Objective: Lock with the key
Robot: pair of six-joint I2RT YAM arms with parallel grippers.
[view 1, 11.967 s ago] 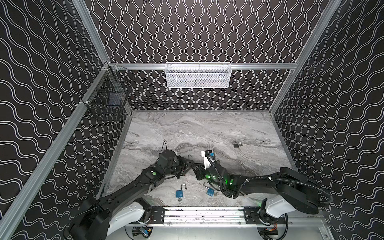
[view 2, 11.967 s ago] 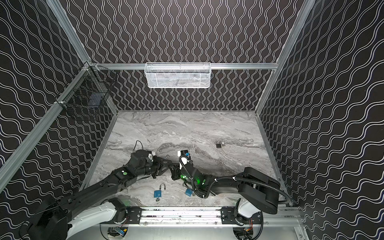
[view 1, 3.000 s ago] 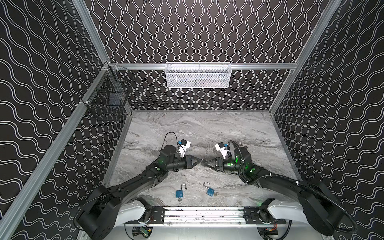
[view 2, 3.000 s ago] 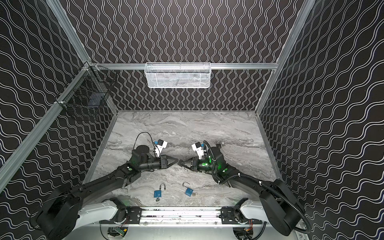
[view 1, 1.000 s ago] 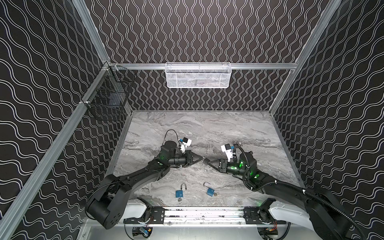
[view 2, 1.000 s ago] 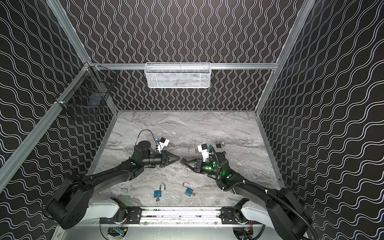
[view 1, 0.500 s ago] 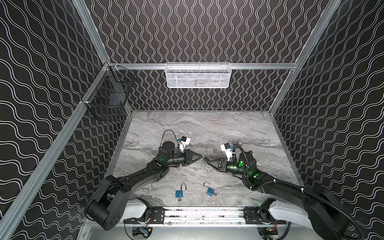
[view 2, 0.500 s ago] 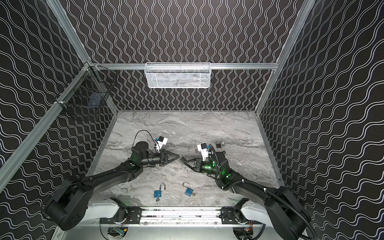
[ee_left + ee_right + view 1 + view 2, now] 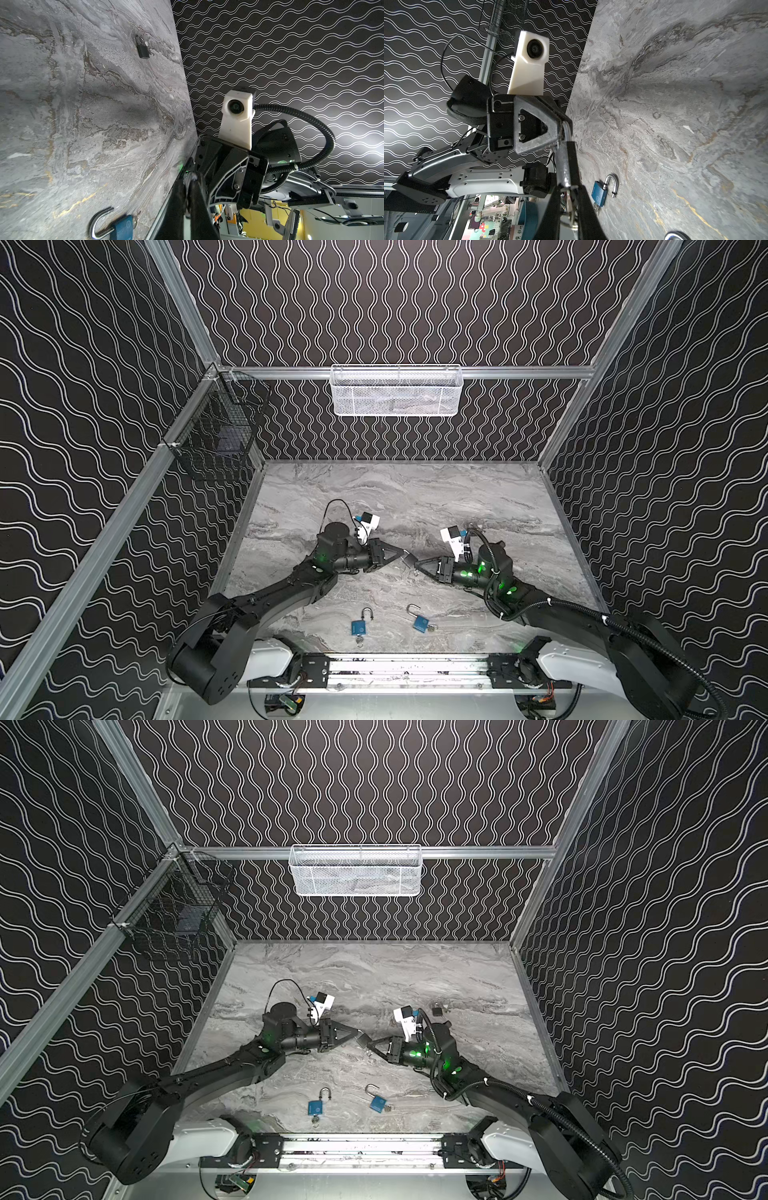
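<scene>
A small black padlock [image 9: 409, 560] [image 9: 363, 1041] hangs above the middle of the marble table between the two arms. My left gripper [image 9: 401, 552] [image 9: 355, 1032] [image 9: 189, 199] is shut on its shackle [image 9: 566, 129]. From the other side my right gripper [image 9: 417, 565] [image 9: 372, 1045] [image 9: 570, 199] is still slightly open around the key [image 9: 571, 207], which sticks out of the padlock's body [image 9: 566, 164] with its ring hanging behind. In the left wrist view the padlock is almost hidden by the fingers. I cannot tell whether the shackle is pushed in.
Two blue padlocks [image 9: 360, 625] [image 9: 420, 620] with open shackles and keys lie near the table's front edge. Another black padlock [image 9: 437, 1010] [image 9: 143, 48] lies behind the right arm. A white mesh basket [image 9: 397, 391] hangs on the back wall, a black wire basket [image 9: 216, 439] on the left wall.
Three seconds ago the two gripper tips were already close together; now they meet at the black padlock. Over the last second the right jaws have stayed slightly open. The arms have moved up a little.
</scene>
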